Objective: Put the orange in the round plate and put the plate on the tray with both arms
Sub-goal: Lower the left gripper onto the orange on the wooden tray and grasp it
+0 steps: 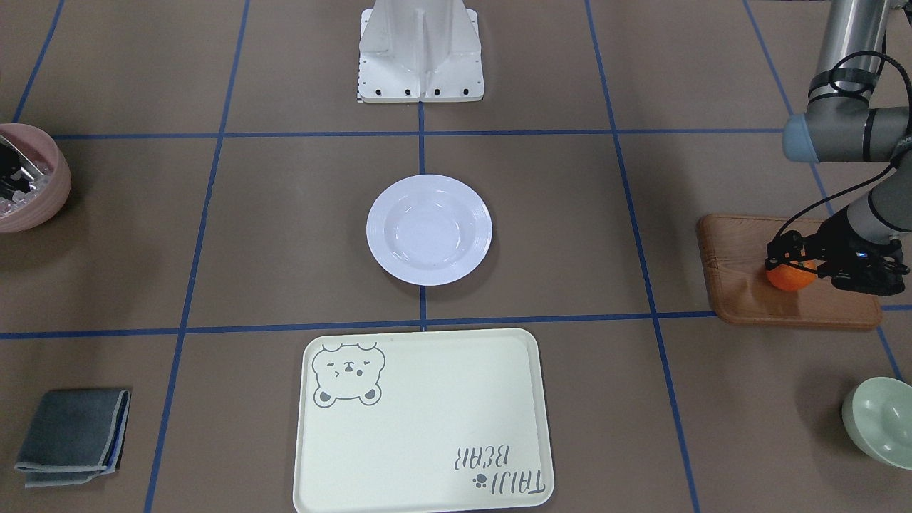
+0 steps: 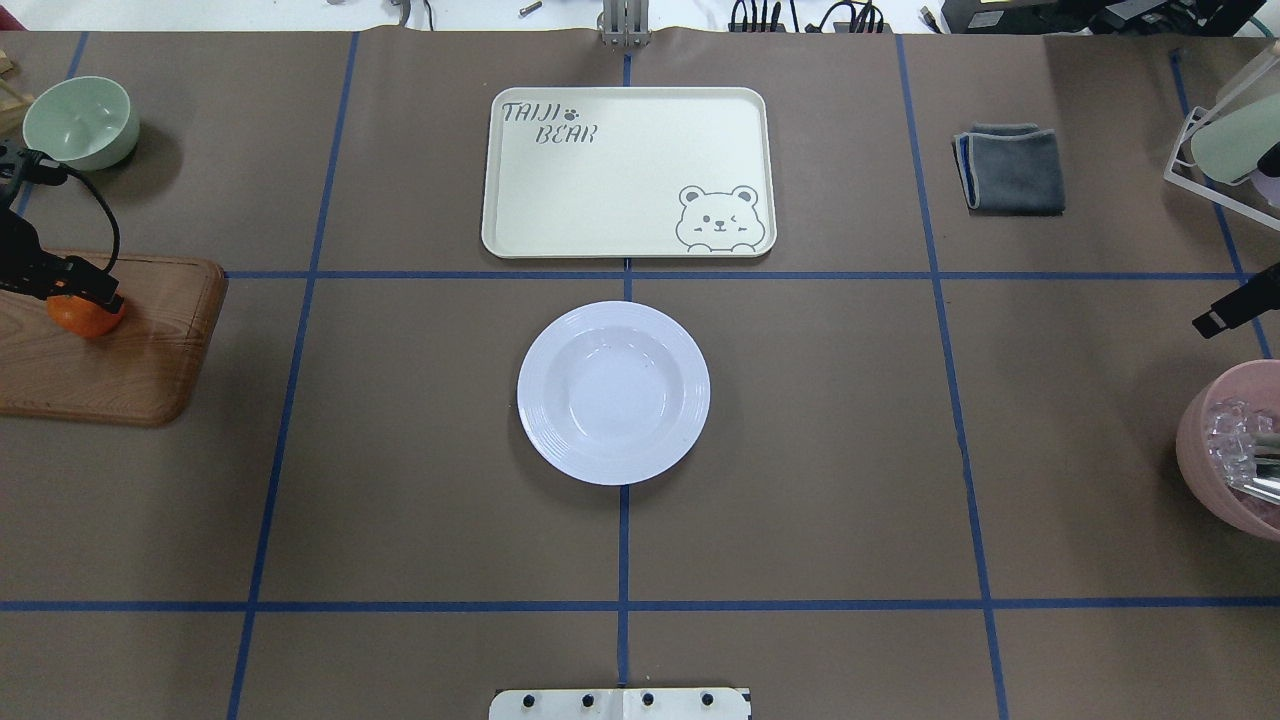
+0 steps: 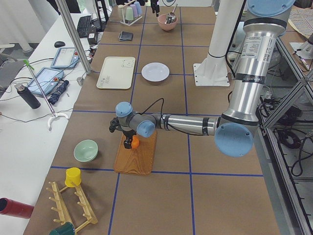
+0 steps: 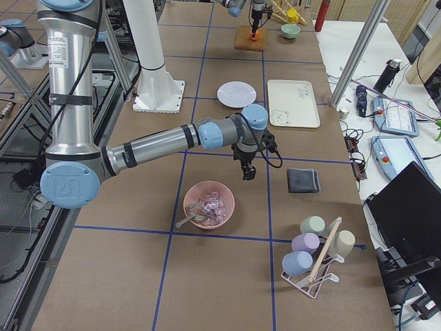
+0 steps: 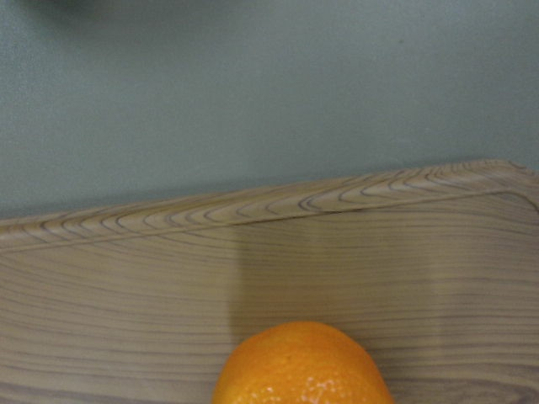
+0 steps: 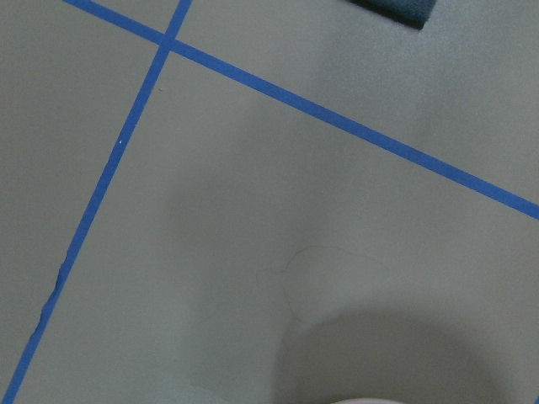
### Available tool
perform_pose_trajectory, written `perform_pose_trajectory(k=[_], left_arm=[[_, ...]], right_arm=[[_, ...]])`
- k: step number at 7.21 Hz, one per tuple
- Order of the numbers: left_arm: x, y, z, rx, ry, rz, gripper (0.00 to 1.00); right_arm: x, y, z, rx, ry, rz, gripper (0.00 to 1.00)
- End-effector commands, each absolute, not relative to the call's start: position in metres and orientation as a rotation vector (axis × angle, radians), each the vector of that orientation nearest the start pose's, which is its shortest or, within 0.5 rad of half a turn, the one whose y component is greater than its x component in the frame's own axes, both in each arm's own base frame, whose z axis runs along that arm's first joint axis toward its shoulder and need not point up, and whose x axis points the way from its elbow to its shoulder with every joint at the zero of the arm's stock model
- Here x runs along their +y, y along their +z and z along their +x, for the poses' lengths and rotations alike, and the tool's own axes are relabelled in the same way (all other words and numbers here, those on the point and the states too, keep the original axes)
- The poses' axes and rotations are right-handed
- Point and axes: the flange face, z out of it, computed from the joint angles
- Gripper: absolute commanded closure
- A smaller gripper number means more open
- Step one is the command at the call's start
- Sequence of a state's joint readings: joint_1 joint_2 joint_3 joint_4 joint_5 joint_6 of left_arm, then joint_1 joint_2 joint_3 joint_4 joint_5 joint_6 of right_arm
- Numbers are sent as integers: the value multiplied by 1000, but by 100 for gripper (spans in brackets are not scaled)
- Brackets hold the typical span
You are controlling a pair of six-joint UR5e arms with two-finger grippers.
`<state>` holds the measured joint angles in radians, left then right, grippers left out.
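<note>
The orange (image 1: 791, 278) sits on a brown wooden board (image 1: 741, 292) at the table's left end. My left gripper (image 1: 792, 261) comes down over it, with black fingers on either side of its top. Whether they press on it I cannot tell. The left wrist view shows the orange (image 5: 301, 366) on wood grain. The white round plate (image 2: 613, 392) lies bare at the table's middle. Beyond it lies the cream tray (image 2: 630, 170) with the bear drawing, nothing on it. My right gripper (image 2: 1222, 318) hovers at the right edge as one narrow black tip, open and holding nothing.
A pale green bowl (image 2: 80, 122) stands beyond the board. A pink bowl (image 2: 1200, 440) with ice cubes and a metal utensil sits at the right edge, near the right gripper. A folded grey cloth (image 2: 1010, 168) lies right of the tray. The robot's white base (image 1: 420, 50) stands in front of the plate.
</note>
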<state>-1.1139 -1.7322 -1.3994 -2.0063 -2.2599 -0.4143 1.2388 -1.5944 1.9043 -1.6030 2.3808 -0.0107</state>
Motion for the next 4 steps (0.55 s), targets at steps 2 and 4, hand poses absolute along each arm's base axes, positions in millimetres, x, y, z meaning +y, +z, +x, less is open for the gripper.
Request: perform_pose_trajectory(k=[2,4], left_arm=[[-557,614,202,788,196,80,4],[-556,616,202,787,195,77,52]], right_arm=[[-472,509,-101,-843,-437,123,0],[-472,509,-101,-843,-438,125,0]])
